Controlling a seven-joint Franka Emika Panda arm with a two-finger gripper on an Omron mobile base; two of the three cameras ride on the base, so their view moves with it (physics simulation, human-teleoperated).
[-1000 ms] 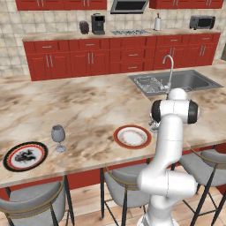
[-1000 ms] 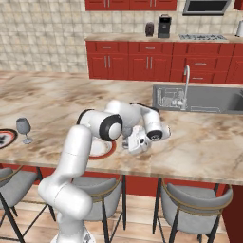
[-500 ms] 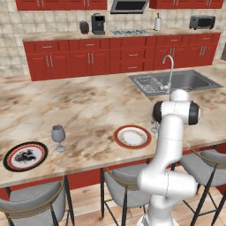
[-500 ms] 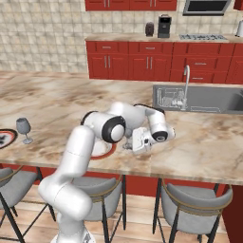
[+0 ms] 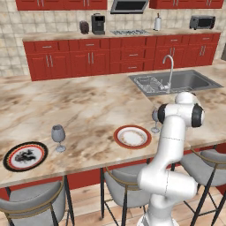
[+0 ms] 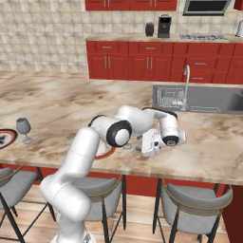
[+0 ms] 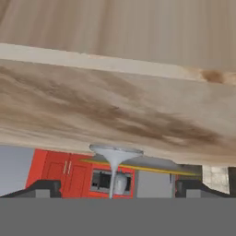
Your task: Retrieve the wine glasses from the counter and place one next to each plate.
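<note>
White arm's two-finger tool (image 7: 115,186) released, tips spread either side of a translucent grey-blue stemmed wine glass (image 5: 155,118), glass upright on the marbled worktop (image 5: 88,110) at 3 o'clock of the red-rimmed round plate (image 5: 132,137), second grey-blue glass (image 5: 58,137) at 3 o'clock of the black-rimmed plate (image 5: 25,156)

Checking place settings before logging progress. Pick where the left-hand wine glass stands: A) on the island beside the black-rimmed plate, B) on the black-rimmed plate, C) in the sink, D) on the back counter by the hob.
A: the wine glass stands upright on the island top, just right of the black-rimmed plate, apart from it.
</note>
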